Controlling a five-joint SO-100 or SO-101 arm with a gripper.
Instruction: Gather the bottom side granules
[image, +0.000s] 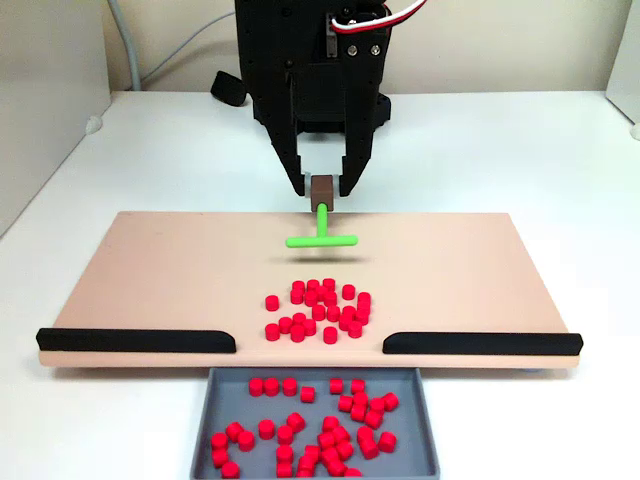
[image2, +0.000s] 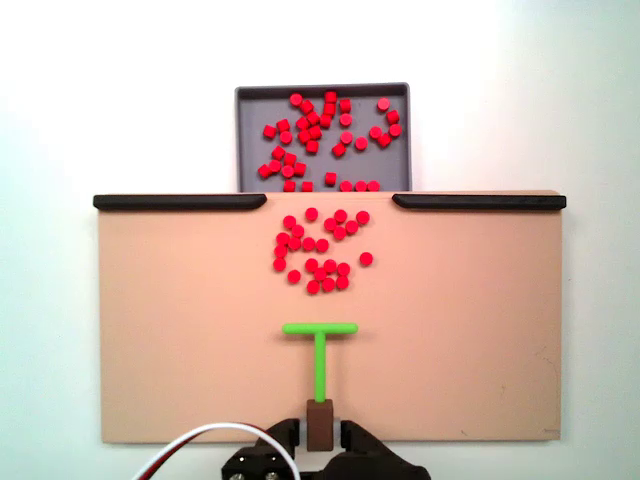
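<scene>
Nearest the lens in a fixed view sat the grey tray (image: 425, 420), already holding a good many red pellets (image: 300, 430), its far rim tucked against the near edge of the tan board (image: 150, 270). Two black rails (image: 135, 340) ran along that edge, left and right, with a gap between them that opened onto the tray.

On the board, just far of the gap, lay the granules (image: 318, 308) in a loose patch, a few strays at its left and right fringes. Farther still hung the green T-shaped pusher (image: 322, 238), its crossbar parallel to the rails and well apart from the patch. A shadow beneath the bar suggested it rode slightly above the surface, though that could not be settled. The gripper (image: 322, 188) had its jaws clenched on the brown block (image2: 319, 422) at the pusher's stem end.

To do the stroke well, the bar probably needed to come down until it skimmed the board and stay square to the rails. Since the patch looked wider than the bar, one straight push would likely shed pellets off both ends. Nudging the outer strays toward the middle first, then driving slowly along the centre line toward the gap, seemed the safer plan.
</scene>
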